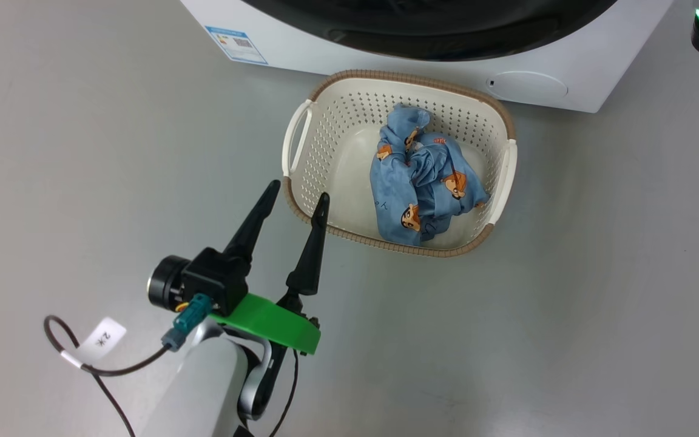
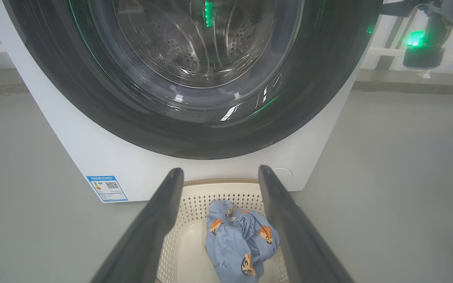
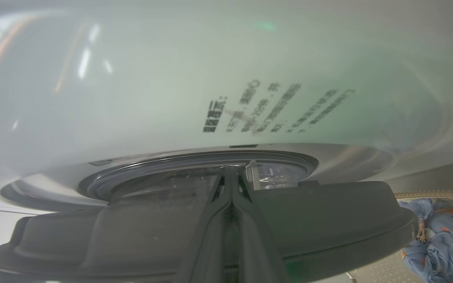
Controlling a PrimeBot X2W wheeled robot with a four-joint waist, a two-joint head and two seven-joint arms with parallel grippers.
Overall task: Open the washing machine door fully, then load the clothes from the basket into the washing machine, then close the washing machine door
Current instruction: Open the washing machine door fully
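A: Where are the clothes?

B: Bunched up in the right half of the basket, blue fabric with small orange-brown prints. They lie against the right wall and leave the left half of the basket floor bare.

A: And where is the basket?

B: On the grey floor, just on the near side of the washing machine, under the door. The blue label is on the machine's front to the left. The round service flap is low on the right, just beyond the basket's far rim.

A: What about the left pincer?

B: Released and empty, with its fingers spread. The tips are at the basket's near-left corner and one overlaps the brown rim. I cannot tell whether it touches. From its wrist, the clothes show between the two fingers.

A: Is the door open?

B: In the left wrist view its glossy black rim sits over the opening, with the steel drum visible through the glass. I cannot tell whether it is latched.

A: And the right pincer?

B: Clenched, with the fingers pressed together. They lie across the door's dark rim, close up against the machine. I cannot tell whether they are gripping anything.
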